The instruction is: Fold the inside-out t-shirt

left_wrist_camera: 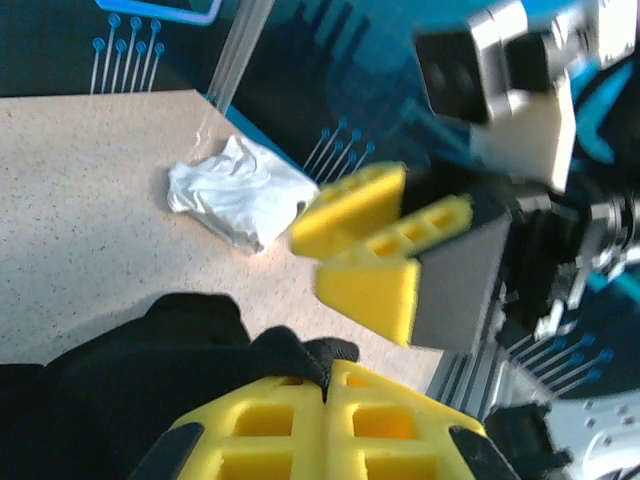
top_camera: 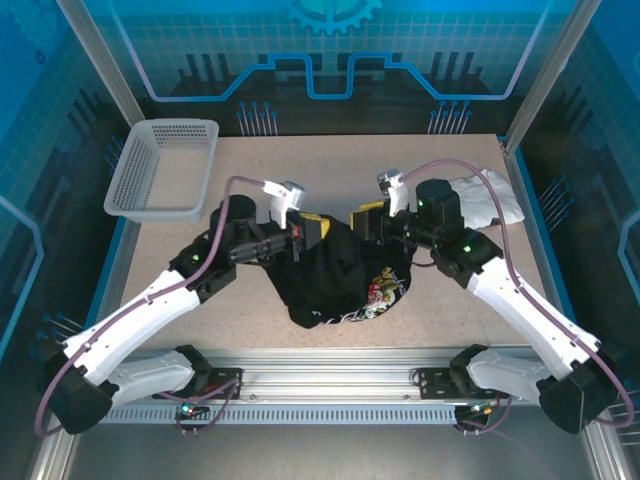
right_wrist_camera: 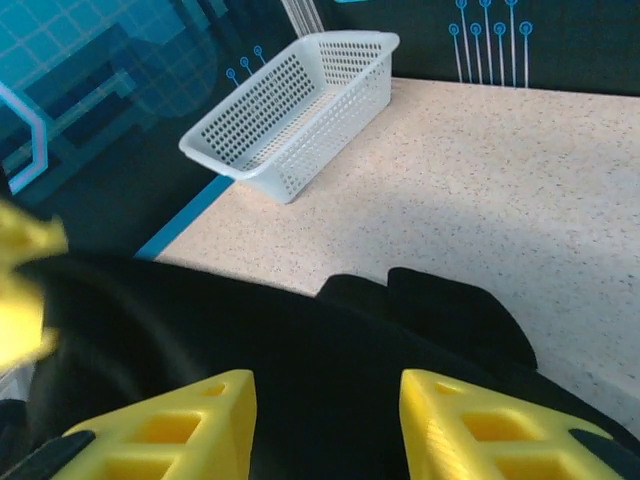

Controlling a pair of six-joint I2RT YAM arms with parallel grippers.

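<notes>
The table (top_camera: 440,315) carries the inside-out t-shirt (top_camera: 340,275), bunched at its middle with the floral print on the near side. A white basket (top_camera: 165,165) sits far left and a white garment (top_camera: 490,200) far right. The left pincer (left_wrist_camera: 326,378) is pressed together, pinching the shirt's far edge. The right pincer (right_wrist_camera: 328,400) is spread above the black cloth.

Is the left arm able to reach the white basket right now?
Probably not yet: the left gripper is shut on the black t-shirt. The basket sits over on that arm's side, with bare table between them, so after letting go it likely could.
</notes>
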